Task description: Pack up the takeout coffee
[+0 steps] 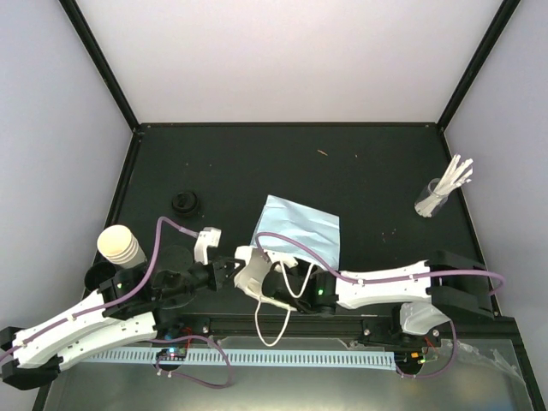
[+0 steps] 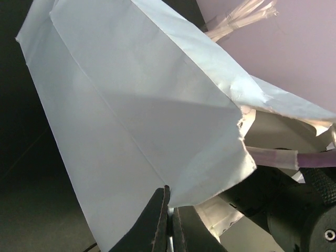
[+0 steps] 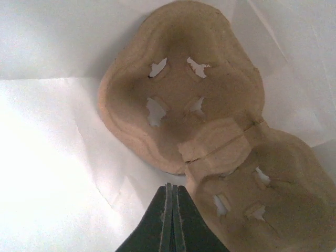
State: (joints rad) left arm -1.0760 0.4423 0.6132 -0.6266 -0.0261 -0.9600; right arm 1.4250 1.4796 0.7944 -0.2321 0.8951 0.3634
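Observation:
The brown pulp cup carrier lies inside the light-blue paper bag, and only the right wrist view shows it. My right gripper reaches into the bag's mouth, shut and empty, its tips just short of the carrier's rim. My left gripper is shut on the bag's torn mouth edge; from above it sits at the bag's near-left corner. A stack of cream paper cups without lids stands at the left. A black lid lies behind it.
A clear glass of white sticks stands at the back right. One of the bag's white handles hangs over the near rail, the other lies over my right gripper. My right arm stretches from the right base towards the bag. Black frame rails edge the table.

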